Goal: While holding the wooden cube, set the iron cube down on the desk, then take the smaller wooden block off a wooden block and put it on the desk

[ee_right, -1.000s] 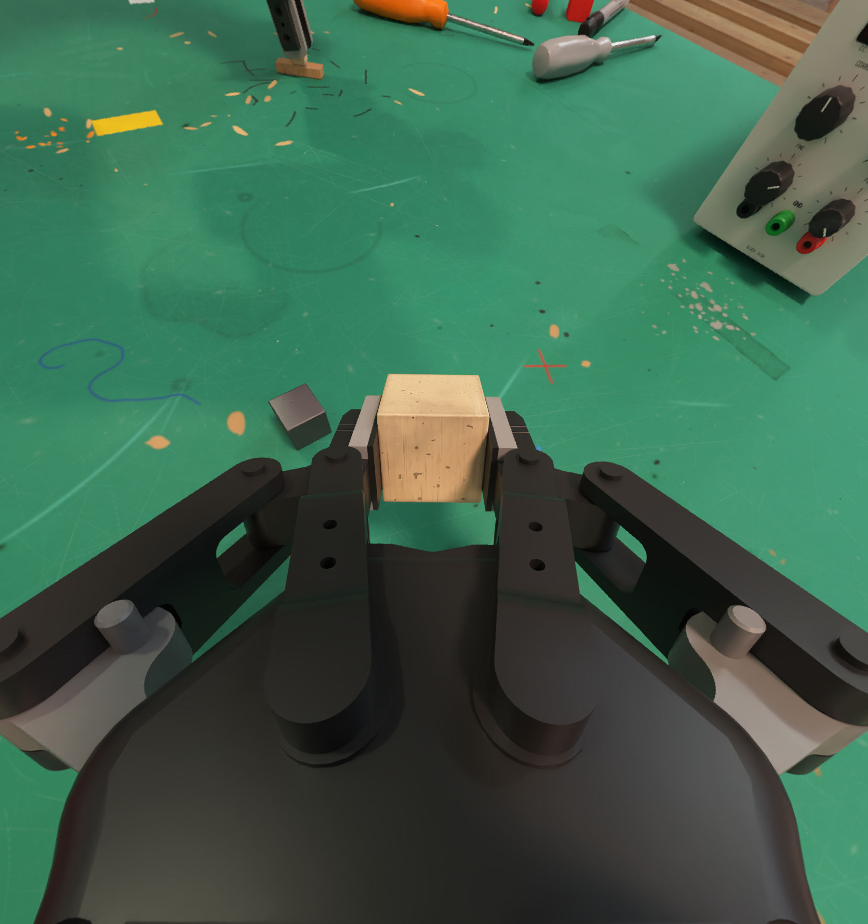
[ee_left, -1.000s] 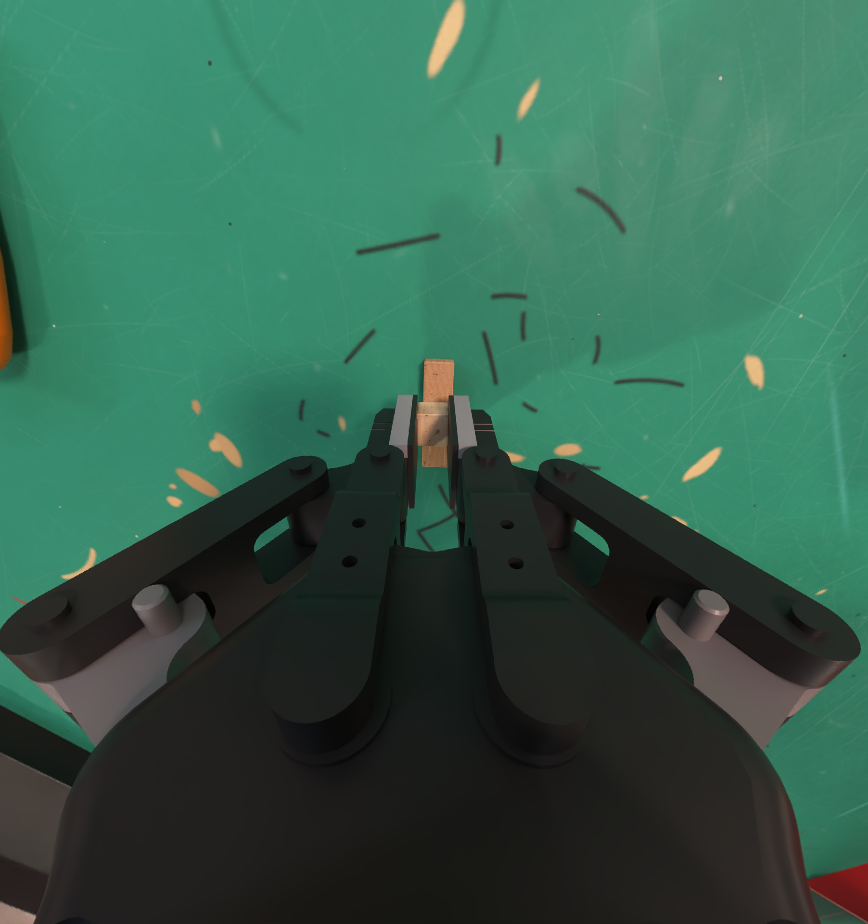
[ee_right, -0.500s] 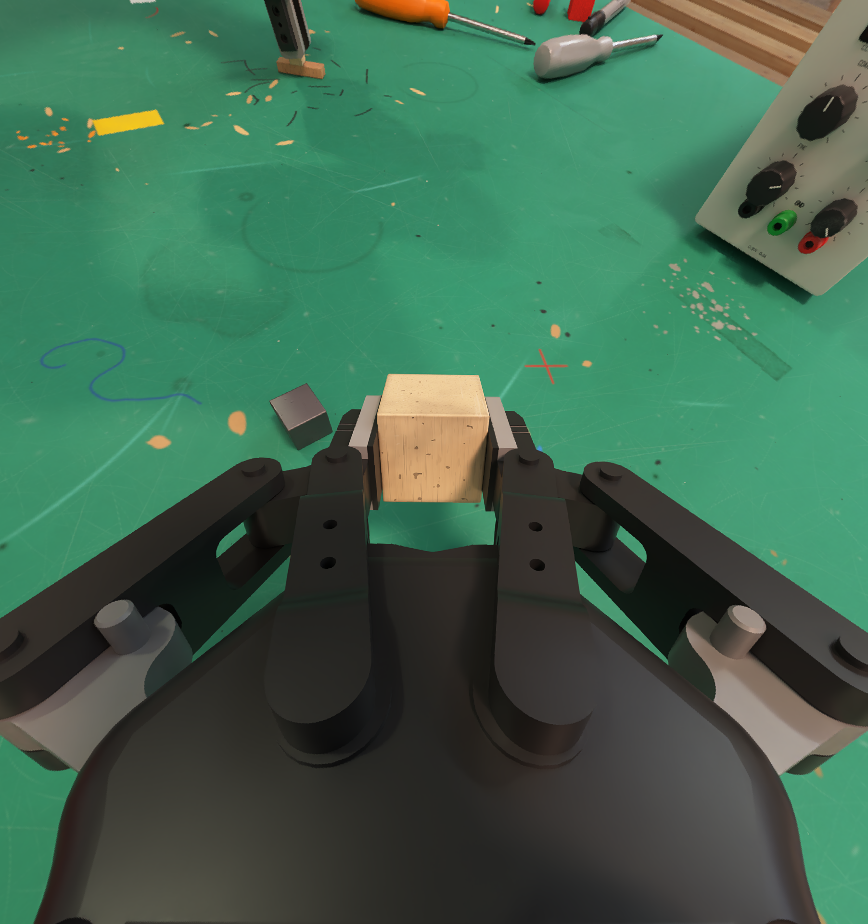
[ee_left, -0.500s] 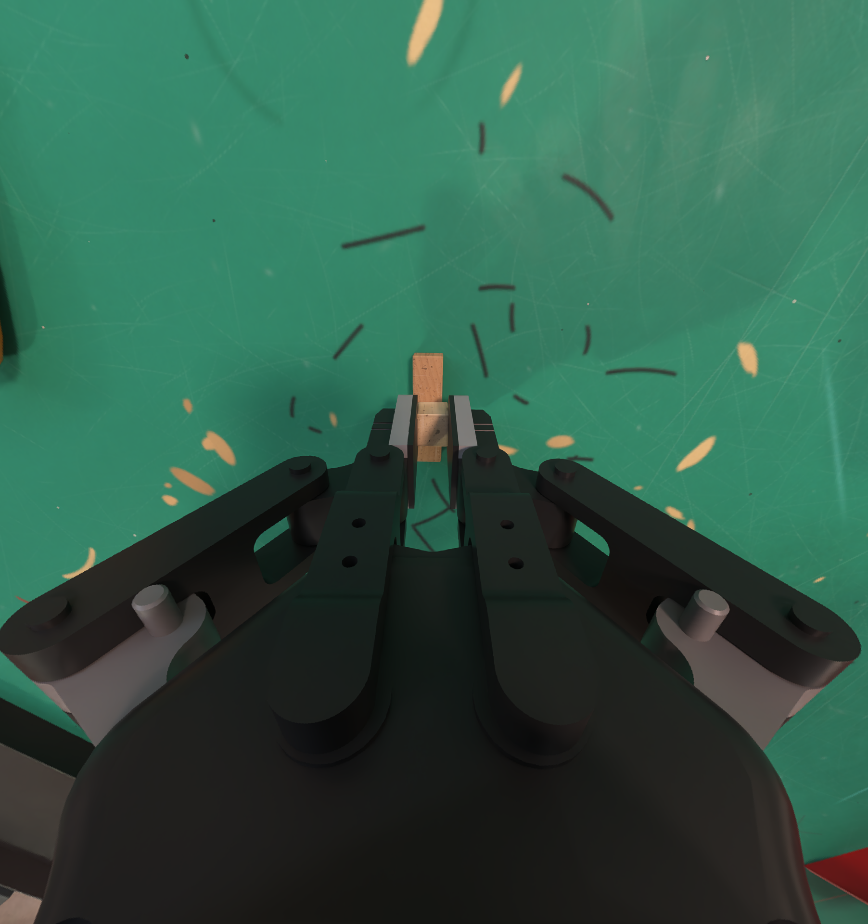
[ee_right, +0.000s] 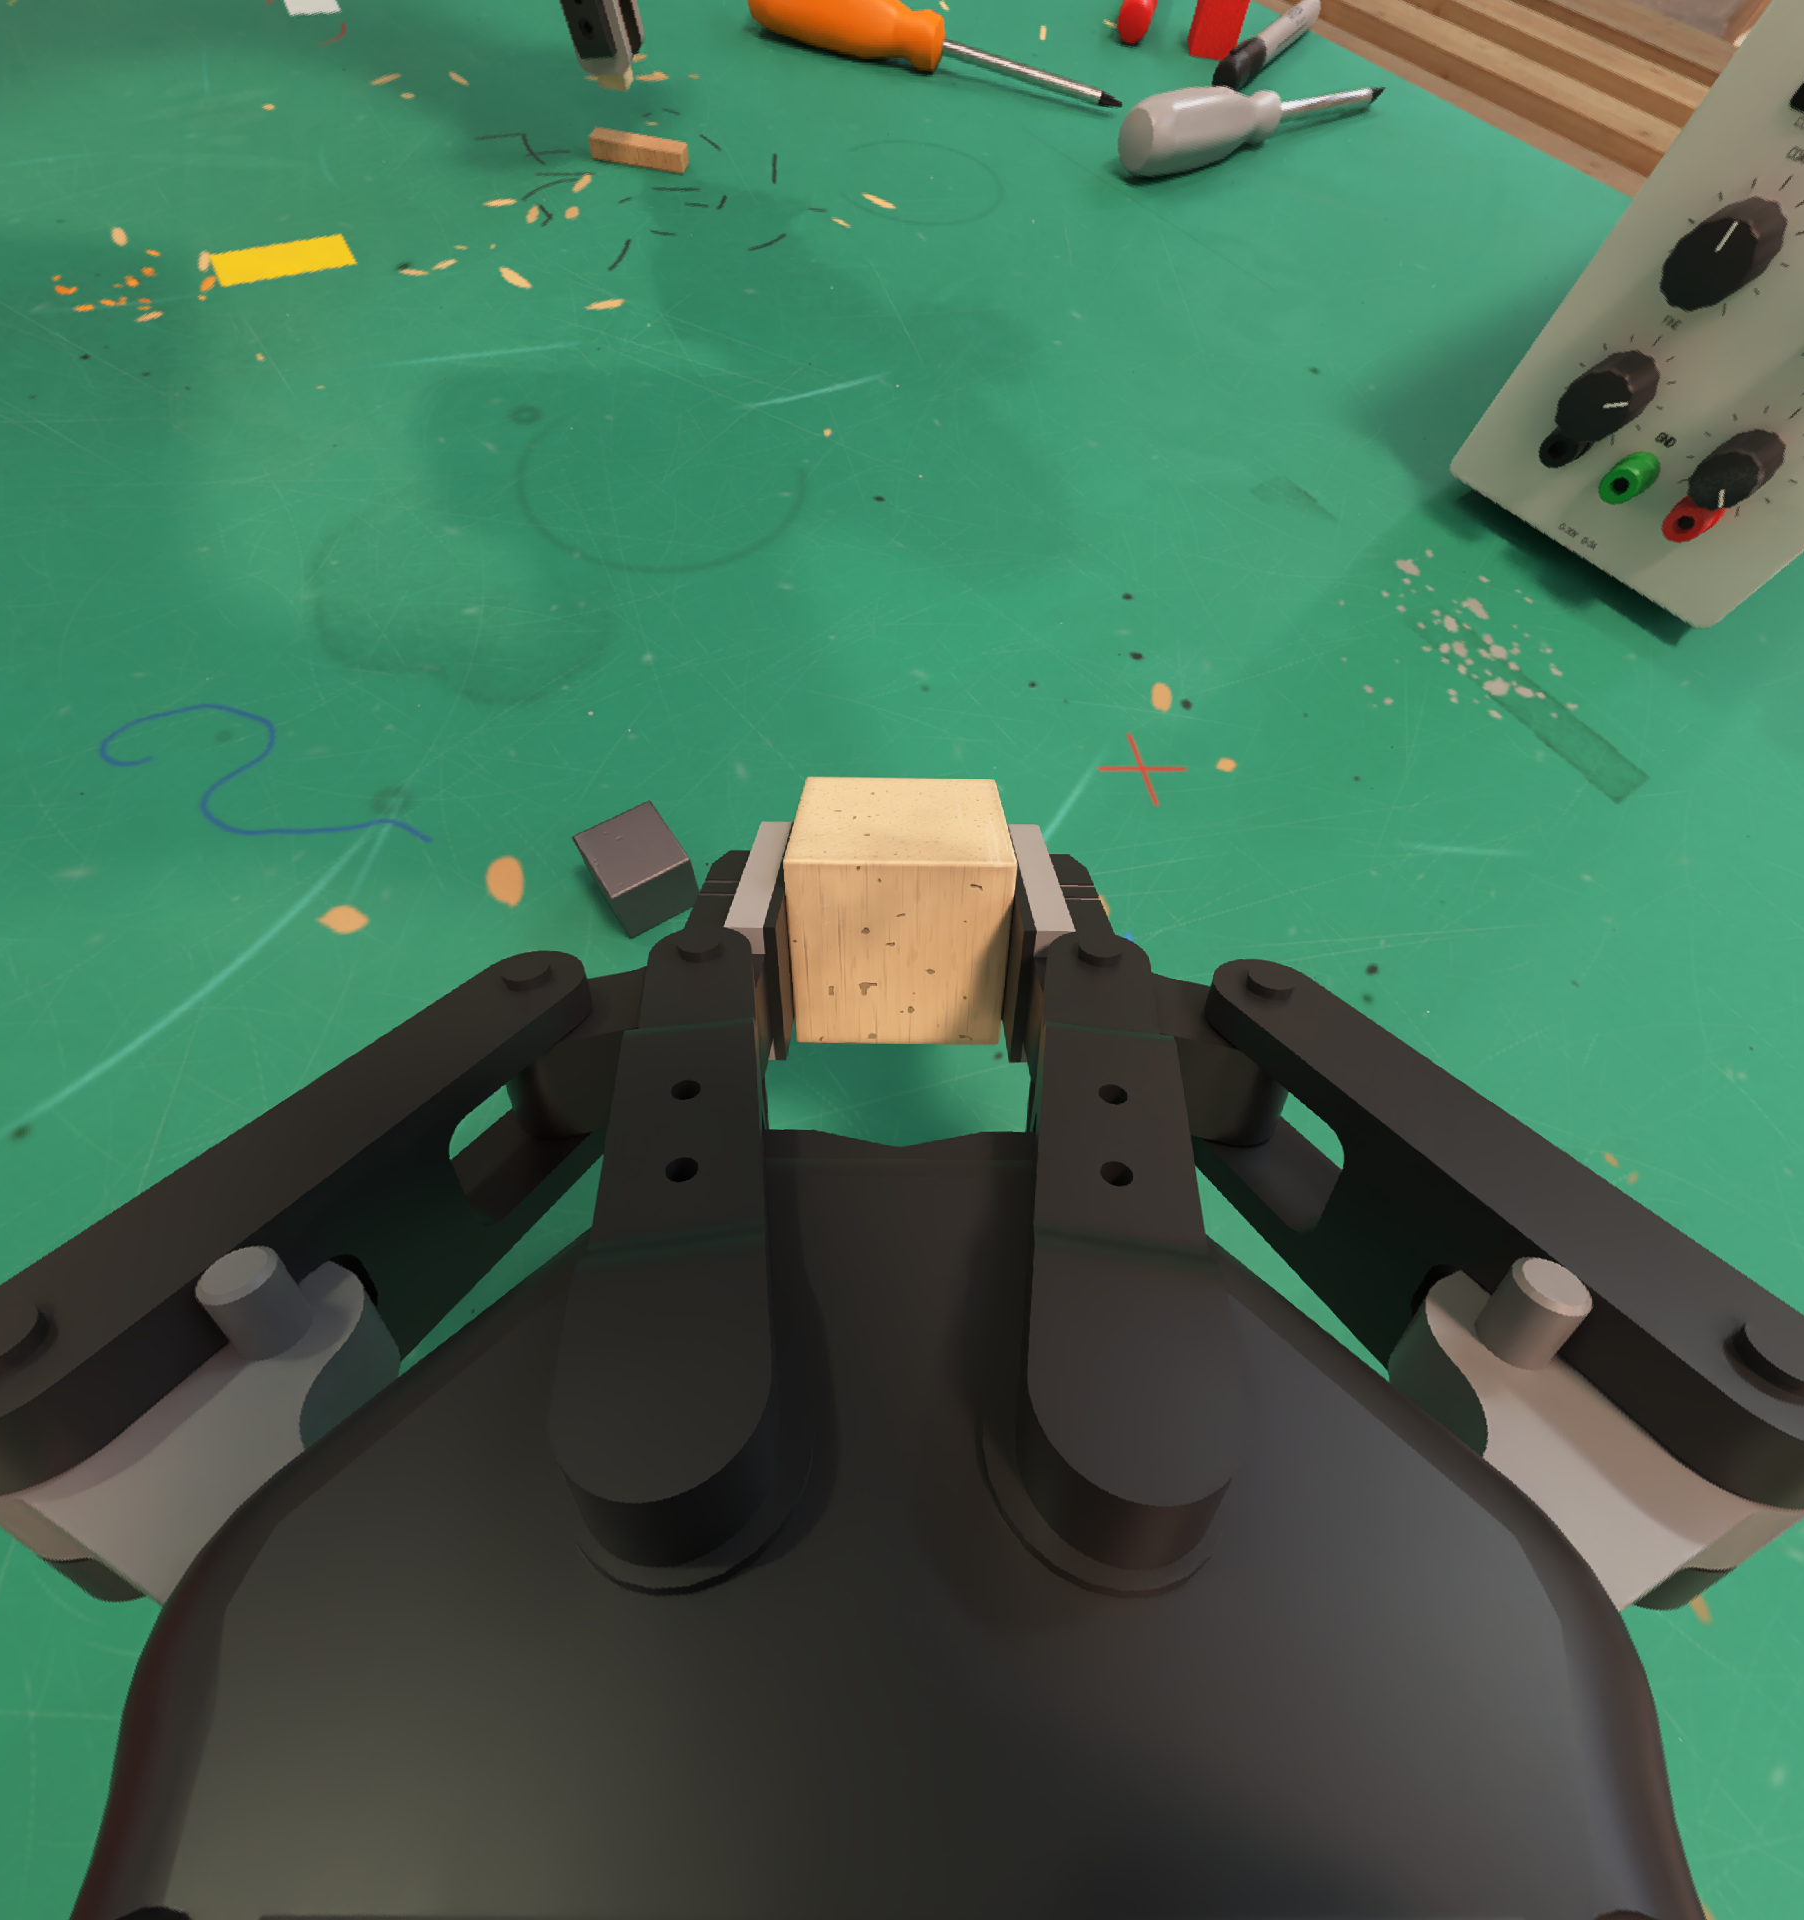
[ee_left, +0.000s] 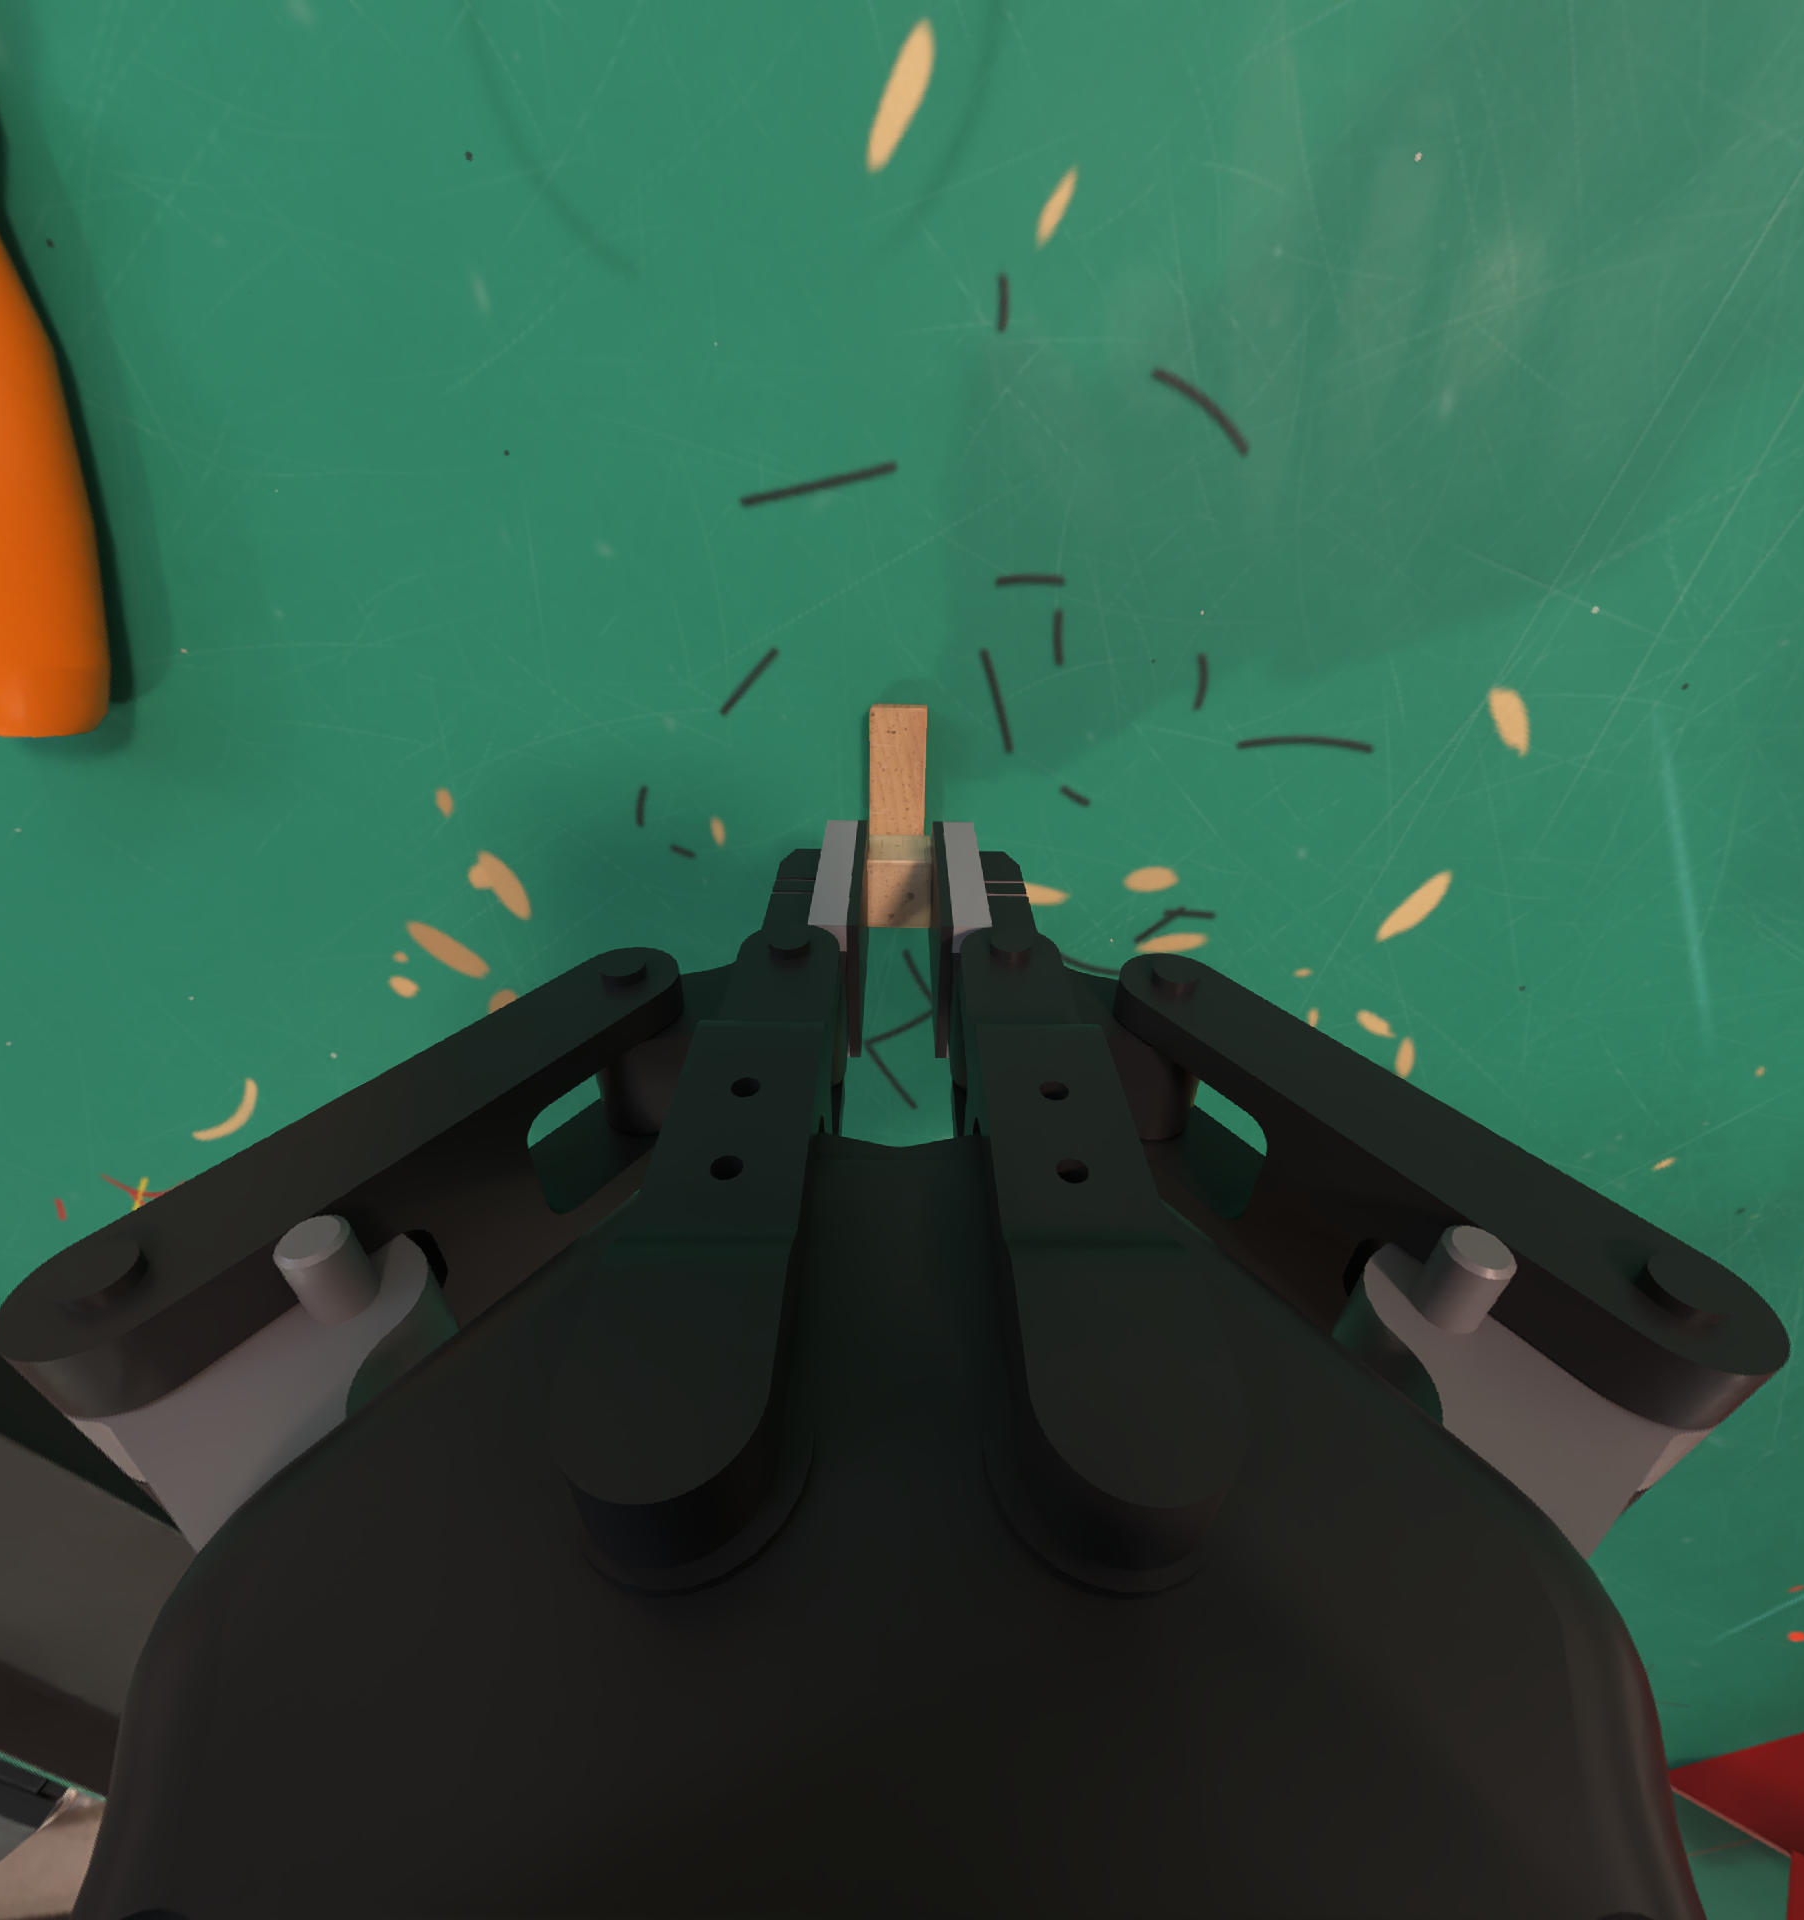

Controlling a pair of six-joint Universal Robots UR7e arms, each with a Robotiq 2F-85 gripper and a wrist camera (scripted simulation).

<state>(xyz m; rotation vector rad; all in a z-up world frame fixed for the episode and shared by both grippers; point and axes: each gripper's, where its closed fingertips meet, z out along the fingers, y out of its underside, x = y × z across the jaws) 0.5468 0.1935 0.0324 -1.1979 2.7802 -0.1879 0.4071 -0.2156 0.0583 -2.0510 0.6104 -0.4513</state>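
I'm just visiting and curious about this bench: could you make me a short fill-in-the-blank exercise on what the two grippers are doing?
1. The right gripper holds the pale wooden ____.
2. The small dark grey iron cube rests on the ____ desk mat.
3. The left gripper has lifted the smaller wooden block ____ the flat wooden block.

Missing: cube; green; off

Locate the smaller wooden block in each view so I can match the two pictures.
Left wrist view: the small block sits centre frame, clamped in the left gripper, just above the longer wooden block.
Right wrist view: top left, a pale tip under the far gripper, lifted clear of the long block.
Shared landmark: the orange screwdriver handle.
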